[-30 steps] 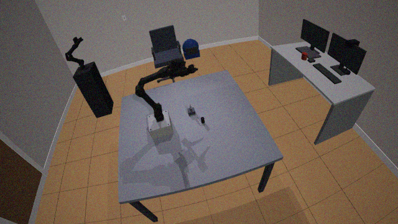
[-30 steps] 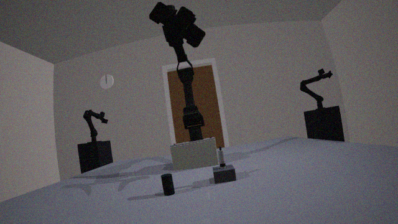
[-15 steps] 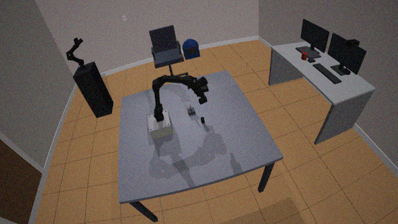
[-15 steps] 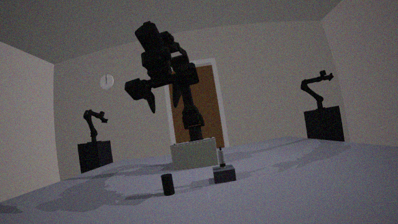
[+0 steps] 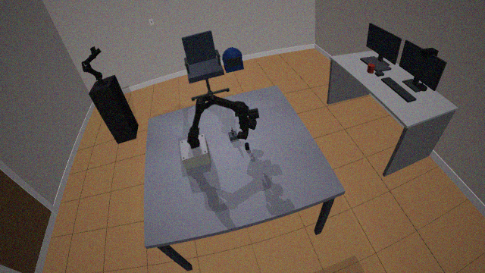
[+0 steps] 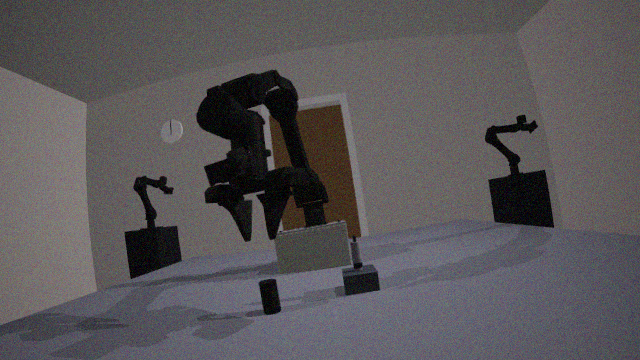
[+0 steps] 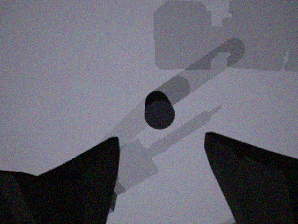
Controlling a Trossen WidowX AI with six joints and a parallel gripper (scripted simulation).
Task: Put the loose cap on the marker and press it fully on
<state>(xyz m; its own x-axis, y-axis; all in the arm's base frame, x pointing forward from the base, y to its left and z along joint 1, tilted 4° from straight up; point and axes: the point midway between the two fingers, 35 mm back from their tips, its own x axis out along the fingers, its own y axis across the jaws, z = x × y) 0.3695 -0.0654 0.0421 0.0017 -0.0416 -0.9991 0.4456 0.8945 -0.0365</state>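
The black cap (image 5: 247, 146) (image 6: 270, 297) (image 7: 159, 112) stands upright on the table. The marker (image 5: 232, 130) (image 6: 356, 252) stands upright, tip up and bare, in the grey holder block (image 5: 233, 138) (image 6: 361, 280). My gripper (image 5: 242, 136) (image 6: 260, 239) (image 7: 162, 141) is open and empty, pointing down above the table. In the exterior view its fingertips are well above the cap and slightly to its left. In the wrist view the cap is just beyond the gap between the fingertips. There the left finger hides most of the holder block.
The arm's pale base box (image 5: 195, 153) (image 6: 314, 247) stands on the table (image 5: 170, 212) behind the cap and holder, as seen in the exterior view. Arm shadows fall across the table. A desk with monitors, a chair and other arms on black pedestals stand away from it.
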